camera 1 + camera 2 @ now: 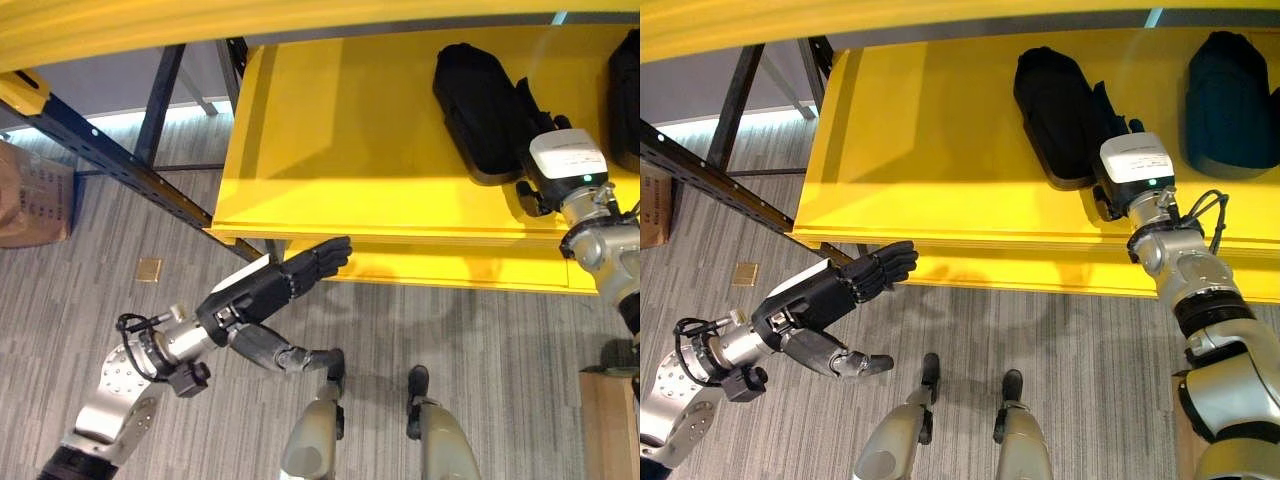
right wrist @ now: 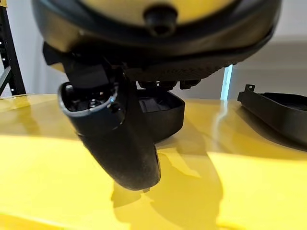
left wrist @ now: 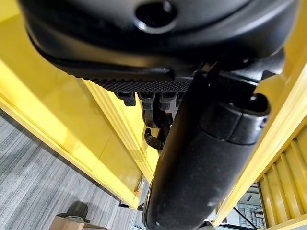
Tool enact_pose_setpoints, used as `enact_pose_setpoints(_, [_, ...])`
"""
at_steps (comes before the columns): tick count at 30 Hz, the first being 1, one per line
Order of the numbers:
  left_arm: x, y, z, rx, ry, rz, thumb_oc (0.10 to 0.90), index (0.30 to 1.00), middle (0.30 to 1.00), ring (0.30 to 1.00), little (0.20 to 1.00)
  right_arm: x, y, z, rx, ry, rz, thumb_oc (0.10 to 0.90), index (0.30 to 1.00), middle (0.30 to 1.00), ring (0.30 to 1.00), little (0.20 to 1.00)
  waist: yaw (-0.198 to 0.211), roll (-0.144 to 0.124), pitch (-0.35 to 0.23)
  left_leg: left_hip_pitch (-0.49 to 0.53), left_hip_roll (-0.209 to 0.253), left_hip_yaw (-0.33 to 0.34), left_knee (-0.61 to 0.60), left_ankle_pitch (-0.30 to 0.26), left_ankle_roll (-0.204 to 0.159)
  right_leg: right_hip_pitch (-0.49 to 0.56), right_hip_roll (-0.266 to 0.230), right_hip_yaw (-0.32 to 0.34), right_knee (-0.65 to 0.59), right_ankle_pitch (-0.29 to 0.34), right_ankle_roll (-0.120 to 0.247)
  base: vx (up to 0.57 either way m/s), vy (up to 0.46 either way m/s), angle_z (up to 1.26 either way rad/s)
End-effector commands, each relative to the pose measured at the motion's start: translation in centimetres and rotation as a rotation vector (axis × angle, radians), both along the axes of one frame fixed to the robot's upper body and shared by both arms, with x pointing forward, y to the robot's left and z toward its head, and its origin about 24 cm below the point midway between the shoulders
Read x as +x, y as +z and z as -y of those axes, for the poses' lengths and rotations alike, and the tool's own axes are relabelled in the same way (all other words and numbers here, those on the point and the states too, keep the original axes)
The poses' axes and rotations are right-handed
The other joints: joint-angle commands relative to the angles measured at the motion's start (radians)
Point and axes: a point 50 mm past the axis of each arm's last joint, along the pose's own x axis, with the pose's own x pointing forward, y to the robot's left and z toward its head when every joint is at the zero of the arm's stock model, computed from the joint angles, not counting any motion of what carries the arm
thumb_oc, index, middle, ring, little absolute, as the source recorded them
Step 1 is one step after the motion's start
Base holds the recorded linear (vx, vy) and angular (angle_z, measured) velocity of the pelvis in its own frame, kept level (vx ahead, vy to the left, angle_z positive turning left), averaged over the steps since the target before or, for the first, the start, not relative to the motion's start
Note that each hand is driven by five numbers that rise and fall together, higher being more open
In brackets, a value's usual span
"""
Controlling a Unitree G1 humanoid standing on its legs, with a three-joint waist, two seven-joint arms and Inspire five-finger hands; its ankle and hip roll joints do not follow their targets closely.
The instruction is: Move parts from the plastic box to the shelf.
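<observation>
Yellow shelf (image 1: 940, 150), black part (image 1: 1055, 105) lying on it, right hand (image 1: 1110, 125) at its near end, fingers spread open. If a finger snags on withdrawal, the part slides off. Left hand (image 1: 835, 290) open below the shelf's near edge

We see a yellow shelf (image 1: 340, 130) with a black part (image 1: 478, 105) lying on it towards its right side, and another black part (image 1: 626, 85) at the right edge of the view. Our right hand (image 1: 537, 130) reaches onto the shelf beside the first part. Our left hand (image 1: 275, 285) hangs below the shelf's front edge over the grey carpet (image 1: 120, 260), fingers straight and holding nothing. A brown cardboard box (image 1: 35, 195) sits on the floor at far left, beside a dark blue rack beam (image 1: 130, 170).
</observation>
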Motion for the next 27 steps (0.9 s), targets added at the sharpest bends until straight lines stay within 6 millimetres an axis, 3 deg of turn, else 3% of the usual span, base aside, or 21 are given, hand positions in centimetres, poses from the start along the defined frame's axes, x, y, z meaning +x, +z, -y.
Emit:
enact_pose_setpoints(1, [-0.7,2.9,1.8,-0.153,-0.097,0.156,0.9,1.0,1.0,1.0,1.0,0.3,0.8,-2.0,-0.118,0.099,-0.006,0.9,1.0,1.0,1.0,1.0,-0.007,-0.048,-0.028,0.042,0.045,-0.007,0.062,-0.019,-0.044,0.143,-0.041,-0.084,-0.237,0.05,0.037,0.0,0.0,0.0])
enact_pose_setpoints(3, [-0.7,2.9,1.7,-0.149,-0.101,0.153,0.9,1.0,1.0,1.0,1.0,0.4,0.8,-2.7,-0.221,0.132,-0.026,0.9,1.0,1.0,1.0,1.0,-0.003,-0.048,-0.031,0.042,0.043,-0.009,0.061,-0.019,-0.044,0.143,-0.042,-0.086,-0.235,0.05,0.038,0.0,0.0,0.0])
enact_pose_setpoints(13, [-0.7,2.8,2.0,-0.146,-0.105,0.16,0.9,1.0,1.0,1.0,1.0,1.0,-1.3,-2.5,0.155,0.04,-0.188,0.9,1.0,1.0,1.0,1.0,0.006,-0.054,-0.035,0.054,0.043,-0.012,0.043,-0.02,-0.041,0.154,-0.045,-0.096,-0.241,0.053,0.038,0.0,0.0,0.0])
enact_pose_setpoints(27, [-0.6,2.6,2.4,-0.165,-0.1,0.153,0.9,1.0,1.0,1.0,1.0,0.9,-4.0,-2.9,0.401,0.037,-0.222,0.9,1.0,1.0,1.0,1.0,-0.003,-0.05,-0.036,0.067,0.038,-0.012,0.044,-0.026,-0.035,0.174,-0.044,-0.09,-0.244,0.054,0.034,0.0,0.0,0.0])
